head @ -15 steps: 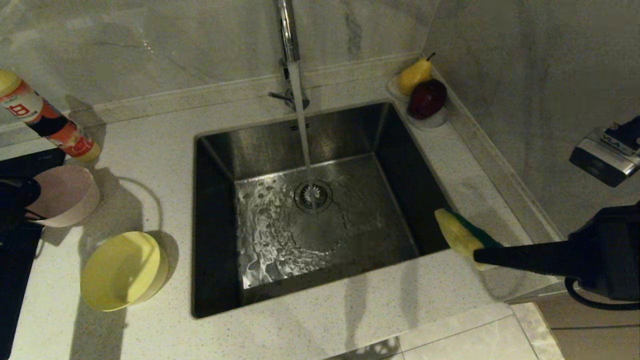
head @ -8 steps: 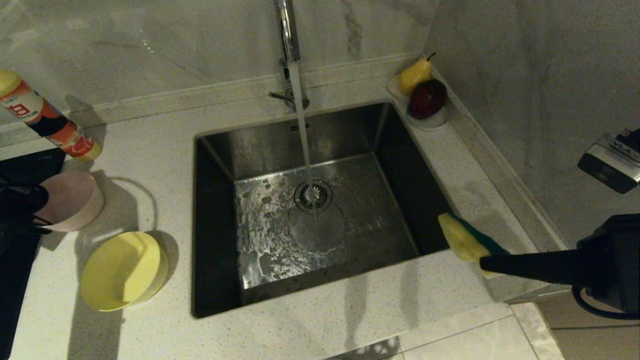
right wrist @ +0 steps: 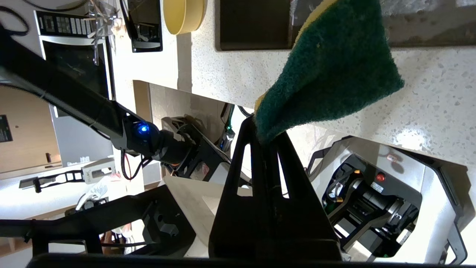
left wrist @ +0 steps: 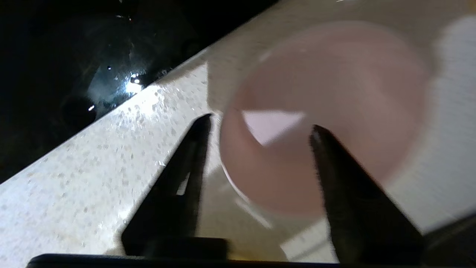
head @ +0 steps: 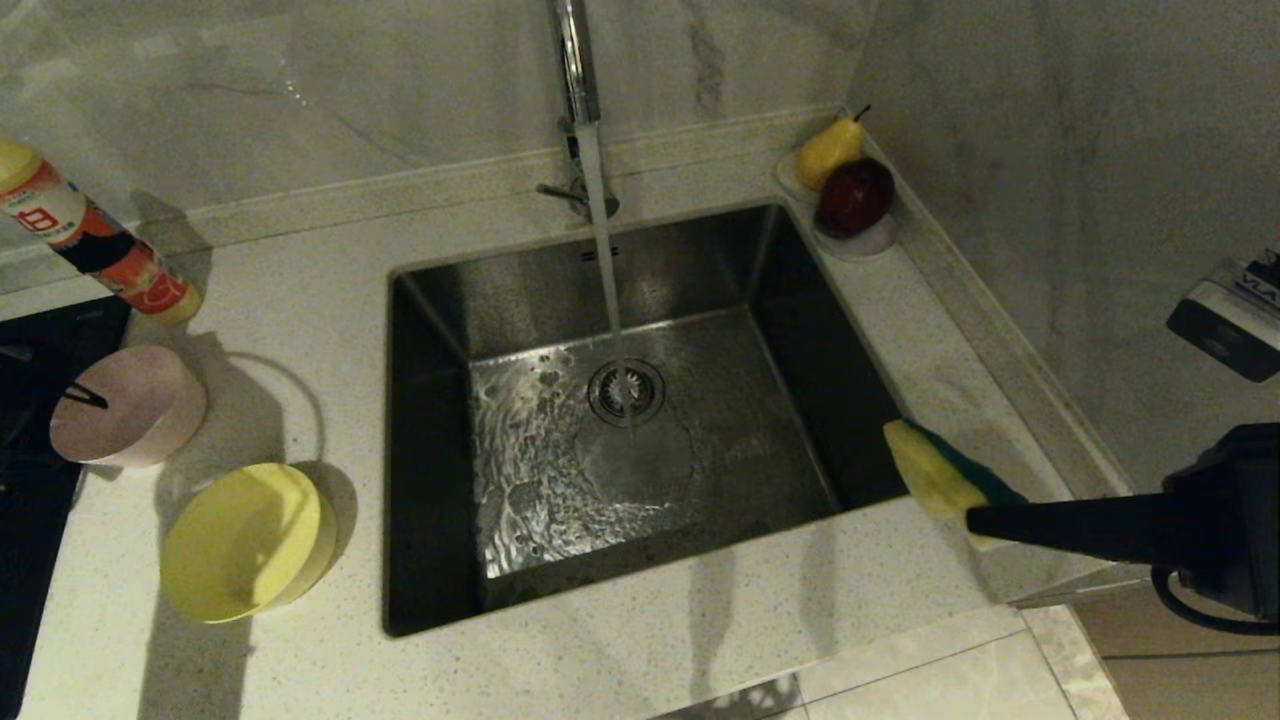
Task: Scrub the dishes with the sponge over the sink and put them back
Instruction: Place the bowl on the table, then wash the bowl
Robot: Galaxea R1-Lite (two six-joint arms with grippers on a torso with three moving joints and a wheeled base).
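Note:
The pale pink bowl (head: 130, 405) is still tilted on the counter left of the sink (head: 430, 300), beside the yellow bowl (head: 245, 540). My left gripper (left wrist: 258, 126) is open, one finger on each side of the pink bowl's (left wrist: 327, 96) near rim, with gaps showing. In the head view only one thin fingertip (head: 88, 397) shows, over the bowl. My right gripper (head: 975, 520) is shut on a corner of the green and yellow sponge (head: 945, 480), held above the sink's front right corner. In the right wrist view the sponge (right wrist: 331, 63) sticks out beyond the gripper (right wrist: 266, 130).
Water runs from the chrome faucet (head: 575, 60) onto the drain (head: 626, 390). A red and white bottle (head: 95, 245) stands at the back left, near a black cooktop (head: 30, 520). A pear and a dark apple (head: 855, 195) lie on a white dish at the back right.
My left gripper has opened and let go of the pink bowl, which is still tilted between its fingers. The right gripper and sponge drifted slightly right.

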